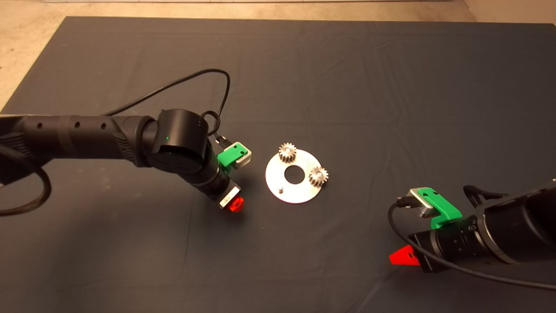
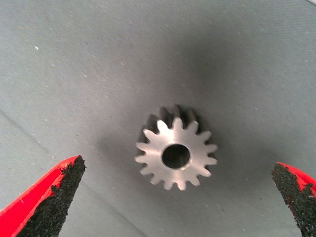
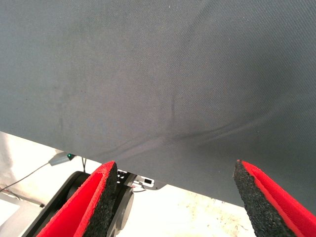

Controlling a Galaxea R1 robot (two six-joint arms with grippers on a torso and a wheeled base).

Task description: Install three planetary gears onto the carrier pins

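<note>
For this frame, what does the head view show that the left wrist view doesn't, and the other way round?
Only the head view shows the disc with two gears seated, one bare pin, and the right gripper idle at the lower right. Only the left wrist view shows the third gear lying flat on the mat between the open fingers. Both show the left gripper and the dark mat.

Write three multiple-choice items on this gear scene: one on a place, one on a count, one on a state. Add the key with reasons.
1. Where does the loose gear lie?
A. on the mat under the left gripper
B. on the disc
C. in the right gripper

2. How many gears sit on the disc?
A. none
B. two
C. three

3. How do the left gripper's fingers stand?
A. shut on the gear
B. open, either side of it
C. out of sight

Key: A, the left wrist view shows it flat on the mat; B, one pin stands bare; B, both pads sit clear of the teeth.
</note>
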